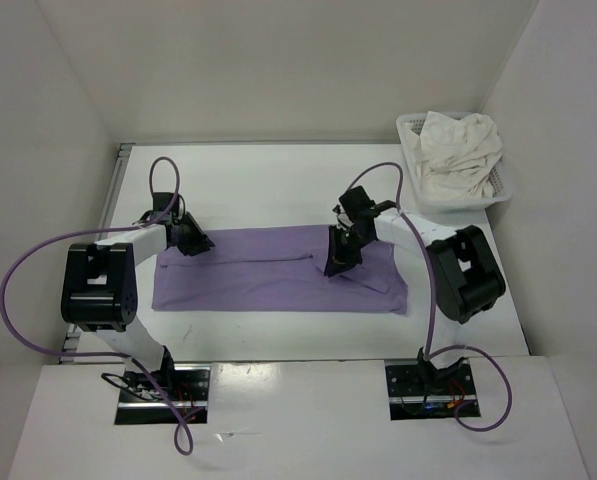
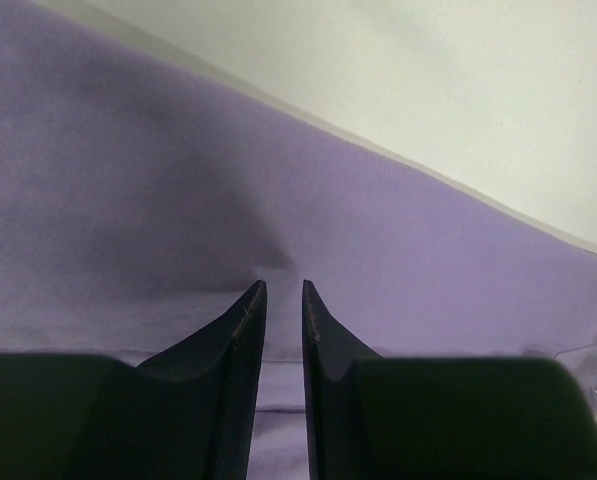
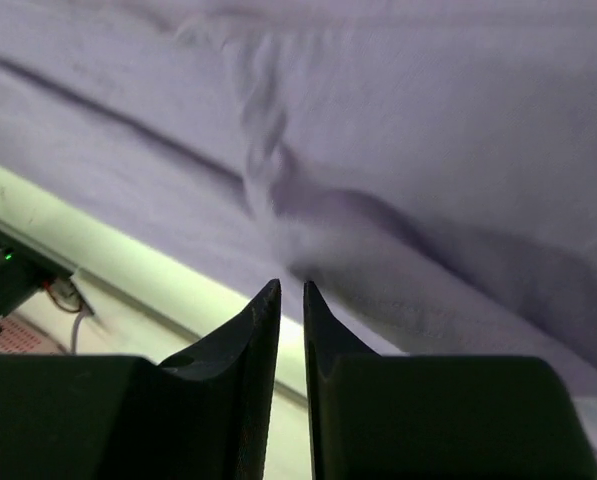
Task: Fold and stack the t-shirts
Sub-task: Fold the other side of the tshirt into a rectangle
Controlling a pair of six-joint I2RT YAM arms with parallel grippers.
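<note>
The lavender t-shirt (image 1: 268, 270) lies spread as a wide folded band across the middle of the table. My left gripper (image 1: 200, 243) is at its far left corner, with the jaws open a narrow slit over the purple cloth (image 2: 398, 250). My right gripper (image 1: 336, 265) is on the shirt's right half. Its jaws are slightly open and empty near wrinkled purple cloth (image 3: 378, 150) that gathers toward the tips (image 3: 290, 288). The cream white t-shirt (image 1: 458, 155) is bunched in the basket. The green t-shirt is out of view.
The white mesh basket (image 1: 412, 128) stands at the far right corner of the table against the wall. White enclosure walls close in the left, back and right sides. The arm bases and purple cables sit at the near edge.
</note>
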